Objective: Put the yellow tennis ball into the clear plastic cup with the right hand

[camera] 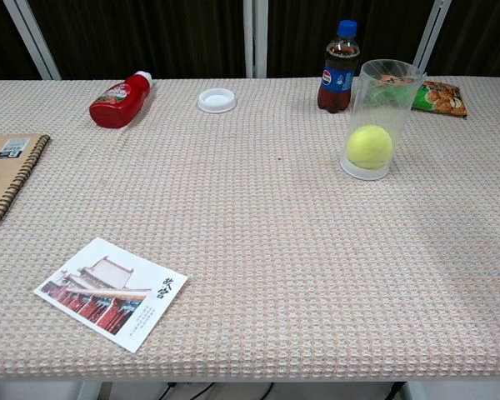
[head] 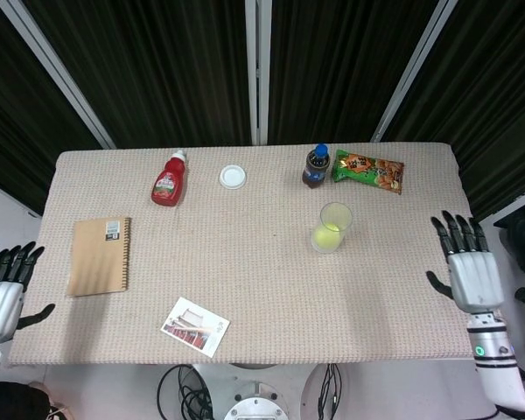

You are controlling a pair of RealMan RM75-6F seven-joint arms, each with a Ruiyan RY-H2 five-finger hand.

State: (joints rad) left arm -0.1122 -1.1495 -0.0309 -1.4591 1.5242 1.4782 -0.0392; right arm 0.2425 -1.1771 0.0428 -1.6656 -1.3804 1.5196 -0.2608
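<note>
The yellow tennis ball (camera: pixel 369 147) lies at the bottom of the clear plastic cup (camera: pixel 382 92), which stands upright on the table's right half; from the head view the ball (head: pixel 326 235) shows through the cup (head: pixel 333 227). My right hand (head: pixel 466 272) hangs over the table's right edge, fingers spread, holding nothing. My left hand (head: pixel 3 290) is off the table's left edge, fingers apart and empty. Neither hand shows in the chest view.
Behind the cup stand a cola bottle (head: pixel 316 166) and a green snack packet (head: pixel 368 171). A white lid (head: pixel 233 177) and a red ketchup bottle (head: pixel 168 179) lie at the back. A brown notebook (head: pixel 99 255) and a postcard (head: pixel 195 326) are at the left front.
</note>
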